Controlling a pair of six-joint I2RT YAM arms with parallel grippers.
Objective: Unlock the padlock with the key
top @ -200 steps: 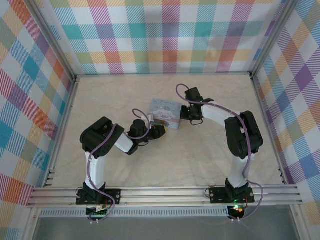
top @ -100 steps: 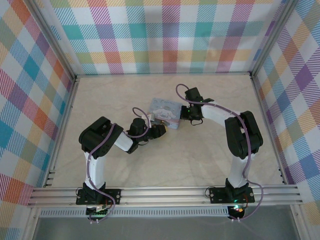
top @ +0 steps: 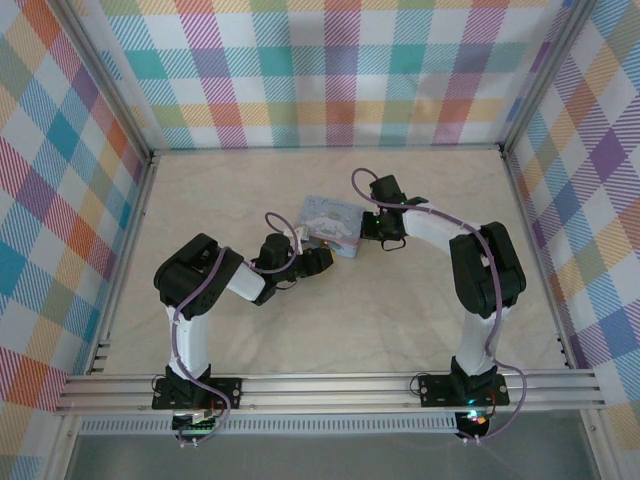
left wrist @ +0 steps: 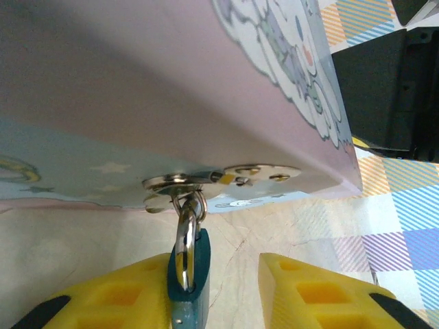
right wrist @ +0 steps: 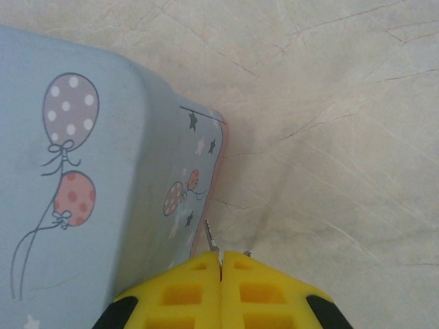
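**A:** Left gripper, what are the jaws doing?

**B:** Standing apart. The padlock is sitting between the yellow fingers. It is lying against the finger on the left of the wrist view, with a clear gap to the other one. Nothing is clamping it.

**A:** How's the padlock looking?

**B:** It has a teal body and a silver shackle. The shackle is passing through the loop of a shiny metal hasp on the edge of the box, so the padlock is hanging there.

**A:** Shackle open or latched?

**B:** Can't tell, since only the top of the body is showing. The bottom is getting cut off by the frame edge, so the keyhole is hidden too.

**A:** And the right gripper?

**B:** Its fingers are pressing together with no gap. A metal sliver is poking out of the seam, pinched there. It's too thin to say whether it's the key.

**A:** Where's everything lying from above?

**B:** The box is pastel blue and pink with a cartoon print, and it is sitting mid-table. The left gripper is reaching in at its near edge, where the padlock is hanging. The right gripper is sitting just beside the box's right side. From its own wrist camera the box wall with the balloon print is running right alongside the fingers. I can't tell whether they are touching.
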